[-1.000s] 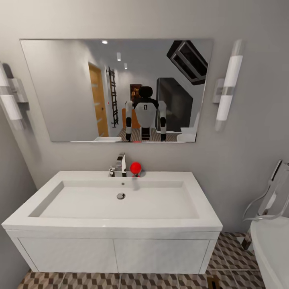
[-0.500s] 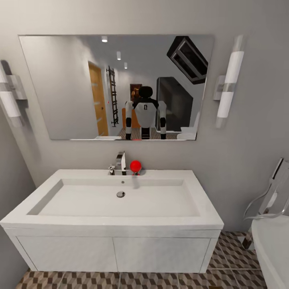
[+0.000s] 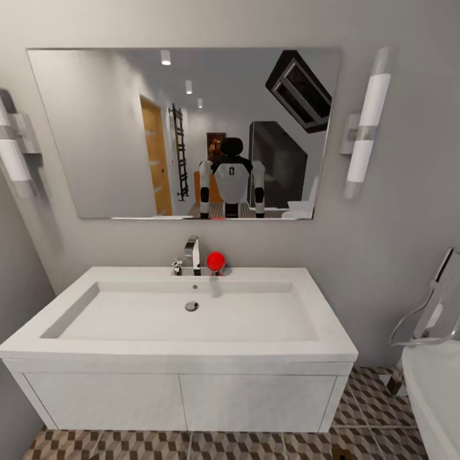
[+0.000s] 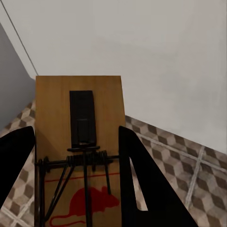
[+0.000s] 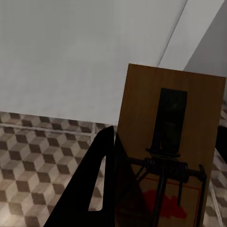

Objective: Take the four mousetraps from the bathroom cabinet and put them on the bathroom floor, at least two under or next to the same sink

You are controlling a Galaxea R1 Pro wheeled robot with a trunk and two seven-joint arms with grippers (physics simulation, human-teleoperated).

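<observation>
Two mousetraps (image 4: 78, 146) (image 5: 170, 146), each gripped lengthwise by a hand (image 4: 75, 184) (image 5: 156, 189), point away.

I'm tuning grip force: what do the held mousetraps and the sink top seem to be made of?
Each mousetrap looks like a flat matte wooden board, brown with faint grain, carrying dark wire parts, probably metal. The sink top looks like smooth white ceramic or cast stone with a soft sheen; which one is unclear.
</observation>
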